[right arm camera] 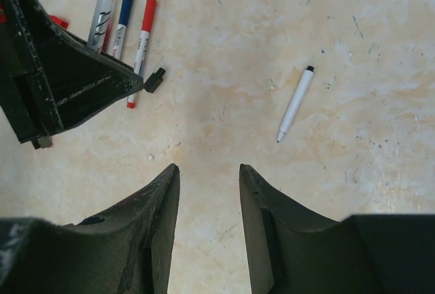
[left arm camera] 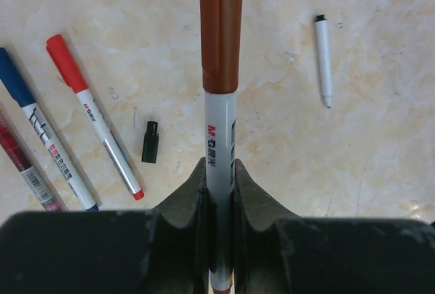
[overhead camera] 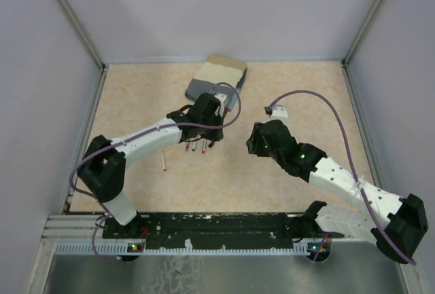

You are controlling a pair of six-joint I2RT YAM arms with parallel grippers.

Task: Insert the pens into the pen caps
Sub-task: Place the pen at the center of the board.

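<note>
Pen, smooth white barrel under brown-red cap, sat clamped in left gripper above marbled table. Stubby black cap lay between it and capped red pen. Right gripper gaped, empty.

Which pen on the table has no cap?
The white pen lying alone, bare tip showing; the red-capped pen and blue-capped pen are closed.

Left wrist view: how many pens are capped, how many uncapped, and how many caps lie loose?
Capped: 4 (blue pen, red pen, dark red pen, brown-red pen in the left gripper)
Uncapped: 1 (white pen)
Loose caps: 1 (black cap)
Total: 6
</note>
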